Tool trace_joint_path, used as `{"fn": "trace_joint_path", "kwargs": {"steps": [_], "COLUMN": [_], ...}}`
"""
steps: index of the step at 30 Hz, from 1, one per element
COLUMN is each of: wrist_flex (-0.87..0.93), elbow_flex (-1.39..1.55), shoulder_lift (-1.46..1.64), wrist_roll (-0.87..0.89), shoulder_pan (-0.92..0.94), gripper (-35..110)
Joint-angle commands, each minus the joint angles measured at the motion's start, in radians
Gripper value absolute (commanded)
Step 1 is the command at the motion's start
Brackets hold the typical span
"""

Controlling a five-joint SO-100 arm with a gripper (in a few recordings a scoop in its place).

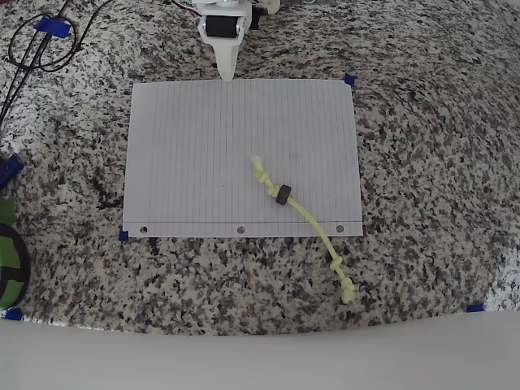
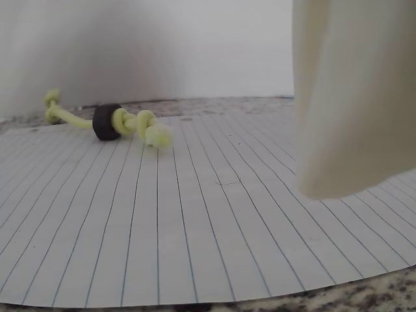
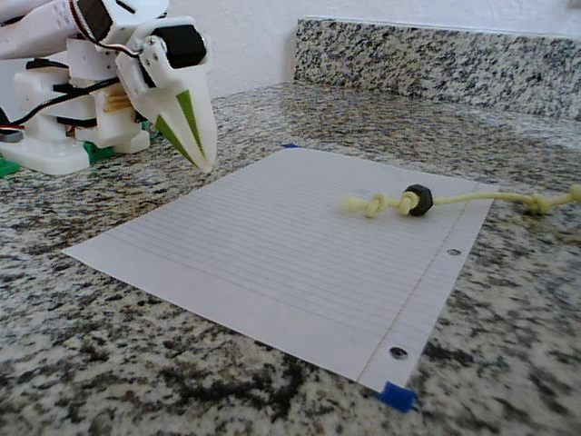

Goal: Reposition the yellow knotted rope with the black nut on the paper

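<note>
White fingers (image 1: 227, 71) point steeply down at the far edge of the paper (image 1: 195, 154), tips pressed together, clenched on nothing; the arm's base stands just behind on the speckled granite surface (image 1: 431, 146). The yellow knotted rope (image 1: 302, 213) lies well apart from the fingers, two knots and the black nut (image 1: 283, 195) on the lined sheet, the other knotted end trailing off the hole-punched edge onto granite; blue tape bits (image 3: 397, 396) mark the corners.

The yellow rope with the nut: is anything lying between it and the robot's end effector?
Nothing visible does. In the overhead view only bare lined paper lies between the end effector at the sheet's top edge and the yellow rope with its black nut.
</note>
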Motion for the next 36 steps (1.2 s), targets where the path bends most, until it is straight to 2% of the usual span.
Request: {"fn": "trace_joint_path", "kwargs": {"steps": [1, 31, 36], "wrist_flex": [0.003, 0.003, 0.0], "elbow_flex": [0.005, 0.005, 0.005], "shoulder_lift": [0.003, 0.003, 0.003], "wrist_roll": [0.009, 0.009, 0.012], "shoulder_pan": [0.006, 0.006, -0.021], "gripper": [4, 4, 0]}}
